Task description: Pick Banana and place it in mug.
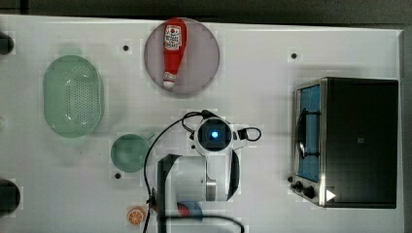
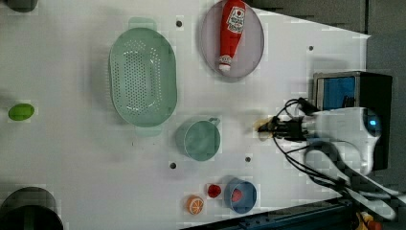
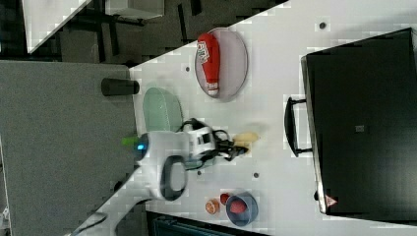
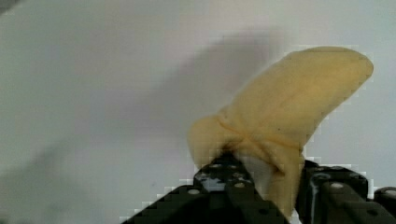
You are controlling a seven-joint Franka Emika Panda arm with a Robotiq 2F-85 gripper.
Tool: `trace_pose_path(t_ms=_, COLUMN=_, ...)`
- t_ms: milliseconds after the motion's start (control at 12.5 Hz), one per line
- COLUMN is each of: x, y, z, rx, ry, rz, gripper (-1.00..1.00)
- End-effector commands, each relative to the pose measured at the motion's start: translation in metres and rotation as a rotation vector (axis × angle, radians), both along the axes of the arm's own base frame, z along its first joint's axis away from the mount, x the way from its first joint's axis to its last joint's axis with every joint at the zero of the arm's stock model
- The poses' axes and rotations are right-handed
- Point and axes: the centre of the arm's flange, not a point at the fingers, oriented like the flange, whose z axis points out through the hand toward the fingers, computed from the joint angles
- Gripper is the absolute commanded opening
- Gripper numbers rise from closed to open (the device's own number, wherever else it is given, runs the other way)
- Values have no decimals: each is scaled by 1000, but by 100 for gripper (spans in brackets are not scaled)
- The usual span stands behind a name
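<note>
The pale yellow banana is pinched at its stem end between my gripper's black fingers, and its fat end sticks out past them. In the left view the banana is close over the white table, to the right of the mug, with the gripper shut on it. The right view shows the banana at the gripper's tip. The pale-green mug stands upright and empty, to the left of the arm in the top view. In the top view the arm covers the banana.
A pale-green perforated basket lies beyond the mug. A ketchup bottle rests on a round plate. A toaster oven stands at the top view's right. A blue bowl and an orange slice are near the table's edge.
</note>
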Motion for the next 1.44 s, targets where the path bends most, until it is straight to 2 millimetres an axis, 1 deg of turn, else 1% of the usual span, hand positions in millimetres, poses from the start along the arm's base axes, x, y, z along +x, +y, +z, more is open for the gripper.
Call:
trace_pose_path(t_ms=80, x=20, y=-24, z=144, rx=-2, ry=-164, rz=-31, gripper=-43)
trace_pose_path(t_ms=160, x=16, y=-23, z=172, rx=-1, ry=-162, rz=-31, gripper=-43)
trace_pose_path(t_ms=240, x=11, y=-21, z=194, rx=0, ry=-153, rz=-28, gripper=-43)
trace_pose_path(t_ms=320, x=8, y=-13, z=211, rx=-1, ry=-151, rz=-23, gripper=-43)
trace_pose_path(t_ms=400, x=4, y=-1, z=226, rx=-3, ry=-160, rz=-13, gripper=-43)
trace_pose_path(t_ms=560, x=-2, y=34, z=254, rx=-12, ry=-209, rz=7, gripper=-43)
trace_pose_path(t_ms=640, x=-6, y=54, z=264, rx=-17, ry=-231, rz=-3, gripper=-43)
trace_pose_path(t_ms=720, x=-11, y=76, z=267, rx=-21, ry=-233, rz=-20, gripper=-43)
trace_pose_path(t_ms=880, x=-22, y=123, z=258, rx=-44, ry=-211, rz=-73, gripper=-43)
trace_pose_path(t_ms=960, x=-27, y=149, z=251, rx=-57, ry=-205, rz=-113, gripper=-43)
trace_pose_path(t_ms=1120, x=-36, y=187, z=231, rx=-77, ry=-177, rz=-191, gripper=-43)
trace_pose_path(t_ms=1280, x=-39, y=211, z=205, rx=-81, ry=-142, rz=-255, gripper=-43)
trace_pose_path(t_ms=1440, x=-34, y=230, z=175, rx=-45, ry=-123, rz=-274, gripper=-43)
